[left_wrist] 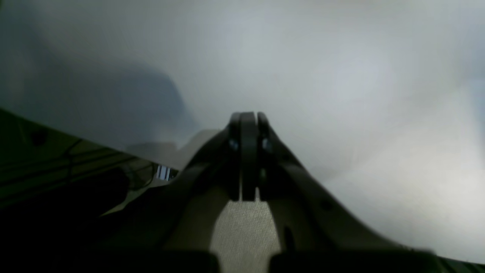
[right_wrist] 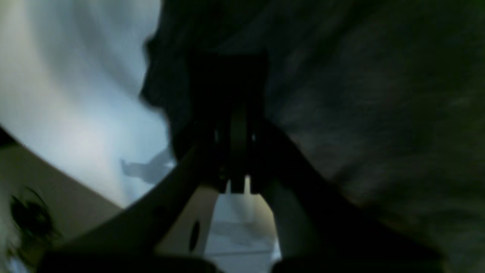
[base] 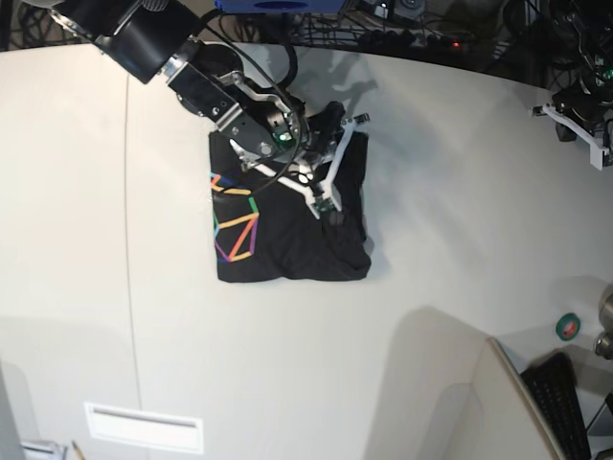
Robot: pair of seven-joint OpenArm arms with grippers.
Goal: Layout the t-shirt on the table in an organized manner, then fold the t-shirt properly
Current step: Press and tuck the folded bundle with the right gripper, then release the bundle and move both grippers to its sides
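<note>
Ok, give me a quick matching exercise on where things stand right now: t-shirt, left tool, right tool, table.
Things:
1. t-shirt
2. left tool
3. right tool
4. table

States:
A. shut, off at the far edge, away from the cloth
B. off-white, with a thin seam line
C. shut, up over the black cloth
D. black, bunched into a rough square, rainbow print showing

Pairs: 1-D, 2-A, 3-C, 4-B
</note>
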